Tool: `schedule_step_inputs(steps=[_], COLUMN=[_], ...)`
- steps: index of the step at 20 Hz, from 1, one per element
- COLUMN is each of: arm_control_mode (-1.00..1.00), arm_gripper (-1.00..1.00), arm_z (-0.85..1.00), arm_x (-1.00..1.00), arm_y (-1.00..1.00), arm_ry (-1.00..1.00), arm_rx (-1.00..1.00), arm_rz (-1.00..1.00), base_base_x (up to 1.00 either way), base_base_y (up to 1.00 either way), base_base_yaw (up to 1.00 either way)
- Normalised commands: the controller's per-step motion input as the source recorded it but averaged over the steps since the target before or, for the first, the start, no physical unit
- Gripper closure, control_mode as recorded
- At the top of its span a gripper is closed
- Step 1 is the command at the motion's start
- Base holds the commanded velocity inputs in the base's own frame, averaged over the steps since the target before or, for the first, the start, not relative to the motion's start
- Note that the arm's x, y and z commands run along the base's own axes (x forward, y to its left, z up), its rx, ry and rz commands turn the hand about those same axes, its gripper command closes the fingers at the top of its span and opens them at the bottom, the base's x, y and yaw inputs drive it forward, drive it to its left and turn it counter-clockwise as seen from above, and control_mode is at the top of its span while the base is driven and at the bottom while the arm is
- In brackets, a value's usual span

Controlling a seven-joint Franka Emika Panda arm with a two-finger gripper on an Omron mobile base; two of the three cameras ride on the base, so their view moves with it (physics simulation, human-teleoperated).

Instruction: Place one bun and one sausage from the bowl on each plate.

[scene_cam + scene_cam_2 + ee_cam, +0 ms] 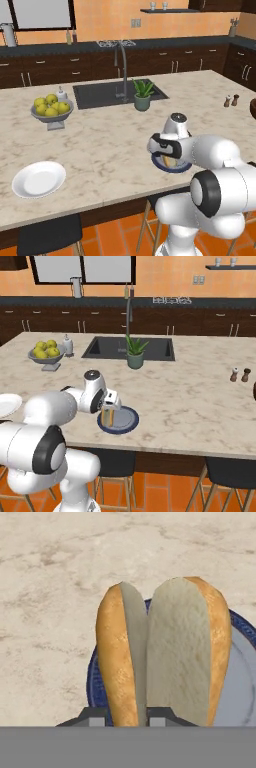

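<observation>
Jaws clamped on split bun (pixel 160 657), held upright over blue plate (pixel 125 423) near front edge of marble surface (pixel 100 140). White plate (pixel 39 179) well apart, off to left, bare. Fruit bowl (pixel 51 111) and potted plant (pixel 142 97) further back by sink (pixel 105 92)

Wide bare stretches of the table (pixel 100 145) are lying open between the white plate (pixel 39 179) and the dark blue plate (pixel 127 423), giving free passage. The bun (pixel 162 657), standing upright in the closed jaws, is crowding the space over the blue plate. Farther back, the fruit bowl (pixel 51 111), potted plant (pixel 142 96) and faucet (pixel 121 70) are rising as obstacles around the sink (pixel 100 95).
</observation>
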Motion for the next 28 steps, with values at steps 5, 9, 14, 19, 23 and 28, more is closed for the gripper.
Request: schedule_step_inputs(steps=[5,9,14,19,23,28], arm_control_mode=[-1.0,-1.0,-1.0,-1.0,-1.0,-1.0], arm_gripper=[1.0,-1.0,-1.0,-1.0,-1.0,-1.0], arm_z=[-0.14,0.0,0.0,0.0,0.17,0.87], arm_x=[0.0,0.0,0.0,0.0,-0.37,-1.0], arm_y=[0.0,0.0,0.0,0.0,0.0,0.29], arm_ry=[-0.04,0.0,0.0,0.0,-0.05,-0.12], arm_rx=[0.0,0.0,0.0,0.0,0.0,0.0], arm_rz=[0.0,0.0,0.0,0.0,-0.01,-0.06], base_base_x=[0.0,0.0,0.0,0.0,0.0,0.0], base_base_y=[0.0,0.0,0.0,0.0,0.0,0.0], base_base_yaw=[0.0,0.0,0.0,0.0,0.0,0.0])
